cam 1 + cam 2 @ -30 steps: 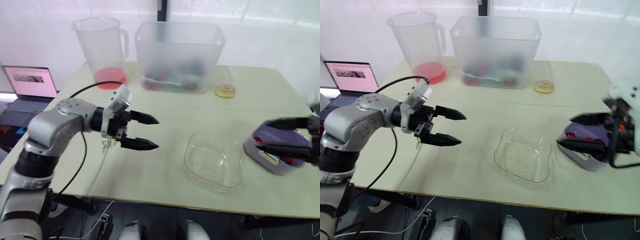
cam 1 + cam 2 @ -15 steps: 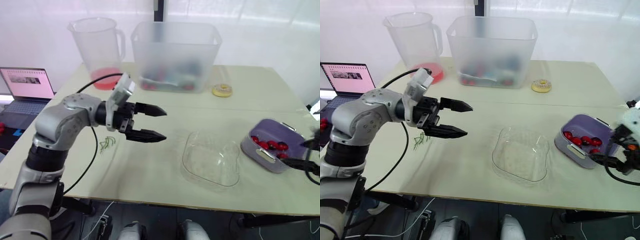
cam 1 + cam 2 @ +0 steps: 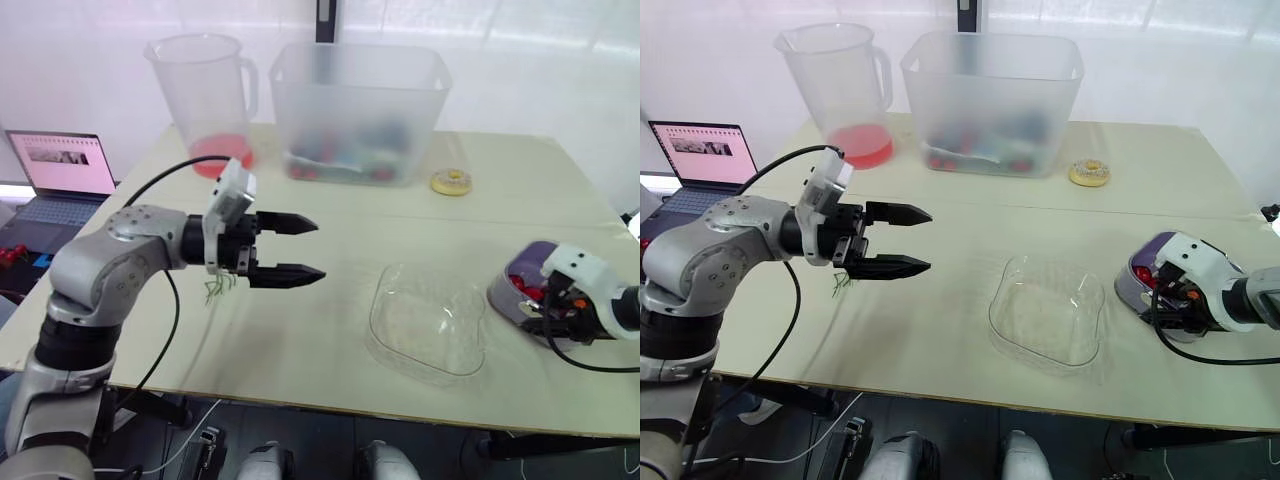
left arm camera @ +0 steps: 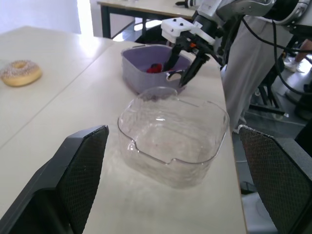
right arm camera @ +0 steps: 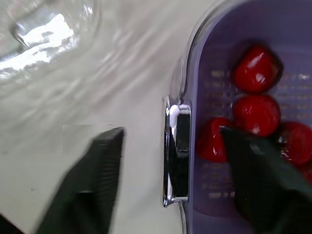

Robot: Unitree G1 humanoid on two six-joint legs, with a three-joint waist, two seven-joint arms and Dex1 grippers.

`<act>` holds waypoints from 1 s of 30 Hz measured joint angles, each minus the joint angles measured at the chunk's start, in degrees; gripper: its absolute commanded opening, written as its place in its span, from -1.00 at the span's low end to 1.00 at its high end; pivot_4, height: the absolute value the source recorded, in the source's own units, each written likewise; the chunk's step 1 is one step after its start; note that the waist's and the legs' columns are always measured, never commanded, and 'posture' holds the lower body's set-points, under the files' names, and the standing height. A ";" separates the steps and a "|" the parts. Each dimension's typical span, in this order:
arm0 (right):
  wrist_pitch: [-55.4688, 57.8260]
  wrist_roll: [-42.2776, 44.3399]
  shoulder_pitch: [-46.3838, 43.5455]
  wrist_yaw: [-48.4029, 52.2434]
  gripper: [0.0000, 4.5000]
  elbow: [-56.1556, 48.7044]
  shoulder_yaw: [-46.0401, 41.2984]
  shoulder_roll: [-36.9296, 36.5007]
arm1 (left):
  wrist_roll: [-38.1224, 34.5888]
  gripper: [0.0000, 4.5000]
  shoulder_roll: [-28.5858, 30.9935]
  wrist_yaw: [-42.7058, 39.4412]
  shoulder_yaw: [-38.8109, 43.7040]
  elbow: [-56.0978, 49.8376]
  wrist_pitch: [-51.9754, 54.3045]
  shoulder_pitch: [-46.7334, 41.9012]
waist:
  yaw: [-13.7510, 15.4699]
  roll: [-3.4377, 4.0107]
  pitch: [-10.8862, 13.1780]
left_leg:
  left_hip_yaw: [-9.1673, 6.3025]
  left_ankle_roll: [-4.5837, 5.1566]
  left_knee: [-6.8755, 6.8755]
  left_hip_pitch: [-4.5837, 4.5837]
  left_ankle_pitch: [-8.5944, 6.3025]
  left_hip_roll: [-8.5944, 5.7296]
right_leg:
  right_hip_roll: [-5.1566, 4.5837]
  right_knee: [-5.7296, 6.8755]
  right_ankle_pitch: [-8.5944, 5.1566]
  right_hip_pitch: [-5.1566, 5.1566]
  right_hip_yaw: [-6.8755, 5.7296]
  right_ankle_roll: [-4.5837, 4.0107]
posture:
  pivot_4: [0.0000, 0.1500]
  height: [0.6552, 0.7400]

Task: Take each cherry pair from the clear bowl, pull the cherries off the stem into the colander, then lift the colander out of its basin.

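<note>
While the left hand [image 3: 318, 248] hovers released above the tabletop [image 3: 300, 340] near the clear bowl [image 3: 992, 320], the right hand [image 3: 1173, 302], also unclenched, straddles the colander [image 4: 141, 73] handle [image 5: 176, 146], one finger over its cherries [image 5: 257, 68].

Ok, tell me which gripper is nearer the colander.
Right. The right gripper straddles the handle of the colander, fingers open; the left gripper hovers open to the left of the clear bowl.
</note>
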 measured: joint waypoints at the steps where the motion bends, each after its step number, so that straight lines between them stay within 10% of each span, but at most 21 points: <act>1: -0.56 -0.29 -0.32 0.00 -0.01 0.20 0.51 0.00 | -0.15 1.00 0.15 0.10 0.06 -0.09 0.07 0.00 | 0.02 0.00 0.00 | 0.00 0.00 0.00 0.00 0.00 0.00 | 0.00 0.00 0.00 0.00 0.00 0.00 | 1.00 0.24; 5: -1.66 -1.27 -1.54 0.10 -0.01 1.60 1.69 0.00 | -1.92 1.00 0.19 0.77 1.71 -0.16 1.00 0.00 | 0.02 0.00 0.00 | 0.01 0.00 0.00 0.00 0.00 0.00 | 0.00 0.00 0.00 0.00 -0.01 0.00 | 1.00 0.24; 11: -1.73 -1.59 -1.64 1.23 -0.91 2.47 1.71 0.00 | -1.85 1.00 0.32 1.05 1.70 0.49 0.84 -0.04 | 0.00 0.00 0.00 | 0.03 -0.01 0.01 0.00 0.00 0.00 | -0.01 0.00 0.00 0.00 -0.06 0.00 | 1.00 0.24; 30: 2.03 -0.04 1.44 3.45 -0.90 -1.19 -7.35 -0.76 | 0.64 1.00 -1.17 0.10 -0.84 2.31 -1.42 -0.54 | 0.04 0.01 -0.01 | 0.04 -0.01 0.01 0.01 0.01 0.00 | 0.00 0.02 0.00 0.00 -0.07 0.00 | 1.00 0.24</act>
